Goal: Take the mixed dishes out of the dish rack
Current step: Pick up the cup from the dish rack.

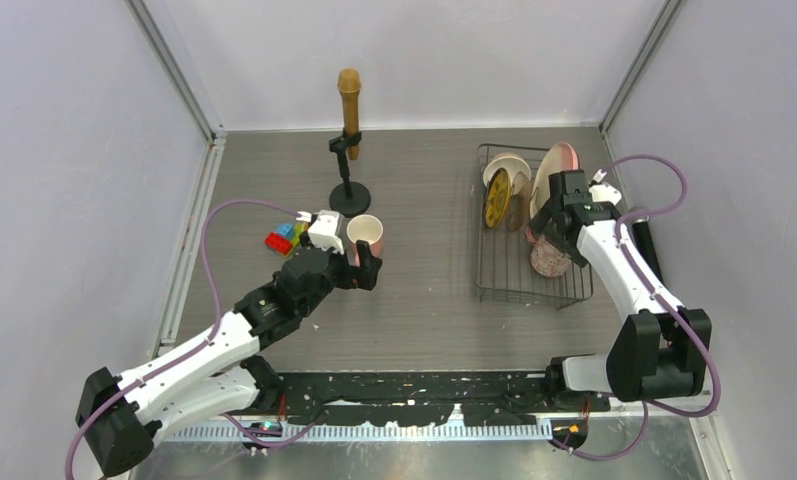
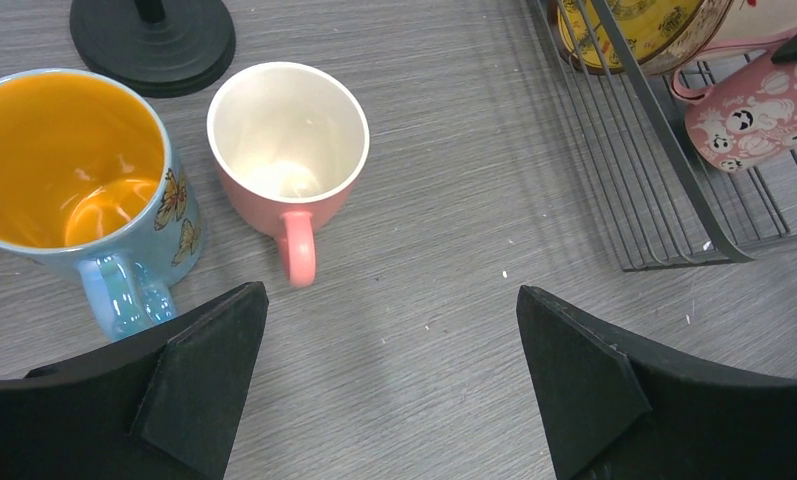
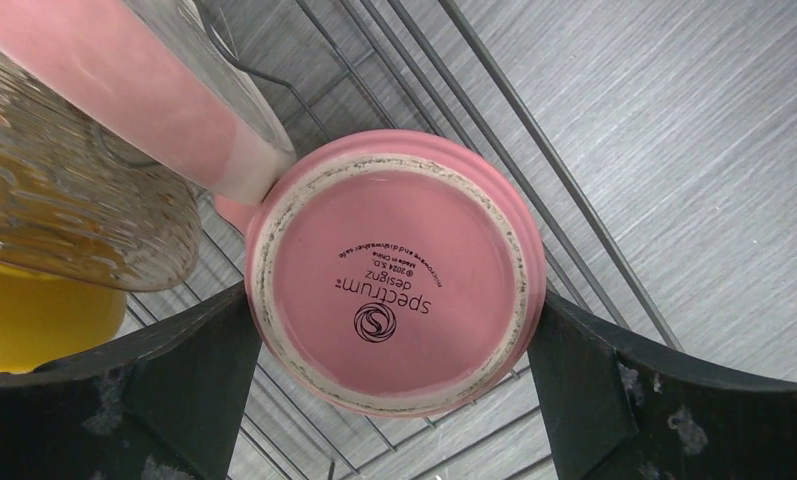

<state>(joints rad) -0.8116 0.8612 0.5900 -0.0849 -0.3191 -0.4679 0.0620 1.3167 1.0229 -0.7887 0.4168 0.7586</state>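
The black wire dish rack (image 1: 514, 270) stands at the right. It holds the white bowl (image 1: 511, 168), the small yellow plate (image 1: 496, 198), the large pink-cream plate (image 1: 554, 165) and the pink patterned mug (image 1: 548, 258), which lies on its side. My right gripper (image 1: 552, 232) is open around that mug: in the right wrist view its pink base (image 3: 394, 270) sits between both fingers, touching them. The plain pink mug (image 2: 289, 150) and the orange mug with a blue handle (image 2: 69, 160) stand upright on the table. My left gripper (image 2: 392, 380) is open and empty just in front of them.
A black round-based microphone stand (image 1: 349, 150) stands behind the mugs, its base showing in the left wrist view (image 2: 154, 30). Coloured toy blocks (image 1: 284, 238) lie left of my left wrist. The rack's near corner (image 2: 674, 170) is to the right of my left gripper.
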